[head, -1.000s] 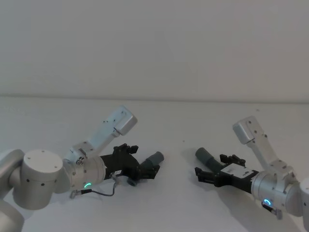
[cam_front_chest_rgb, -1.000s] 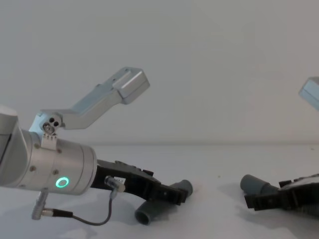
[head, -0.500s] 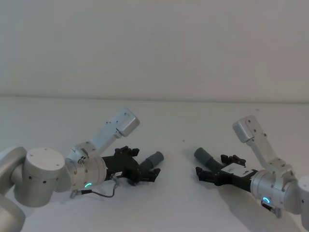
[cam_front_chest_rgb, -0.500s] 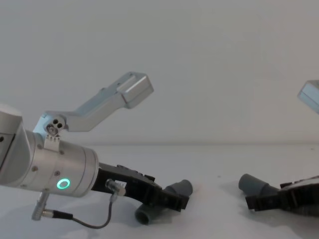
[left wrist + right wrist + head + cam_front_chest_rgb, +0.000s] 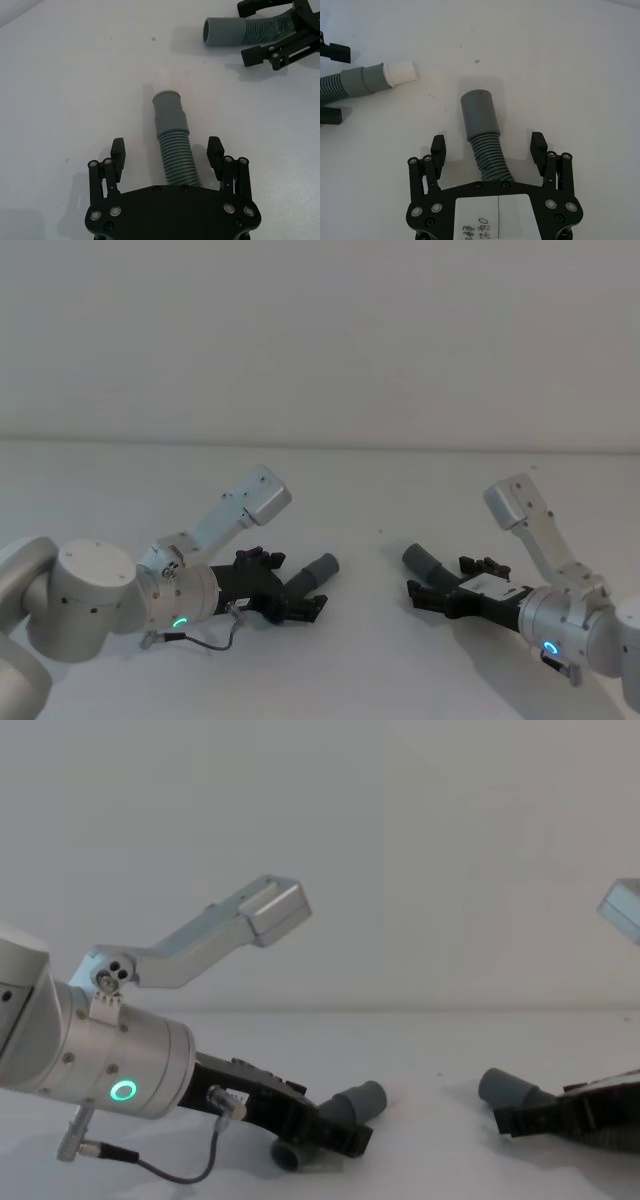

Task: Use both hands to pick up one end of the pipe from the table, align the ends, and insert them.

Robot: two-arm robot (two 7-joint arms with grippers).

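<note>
Left gripper point(image 5: 166, 152) and right gripper point(image 5: 489, 147) stood wide open, holding nothing, astride ribbed hose point(image 5: 176, 160) behind white-tipped collar point(image 5: 169, 107) and smooth cuff point(image 5: 479, 112), on table point(image 5: 380, 490) toward its near edge. Should close squarely on ribs, ends left free.

Plain wall point(image 5: 320, 330), pale grey, at back

Left gripper point(image 5: 166, 146) was low, angled forward and inward, fingers spread wide. Green ring point(image 5: 122, 1092) glowed on left wrist. Right gripper point(image 5: 488, 141) was low too, pointed inward toward left one, fingers likewise wide apart.
</note>
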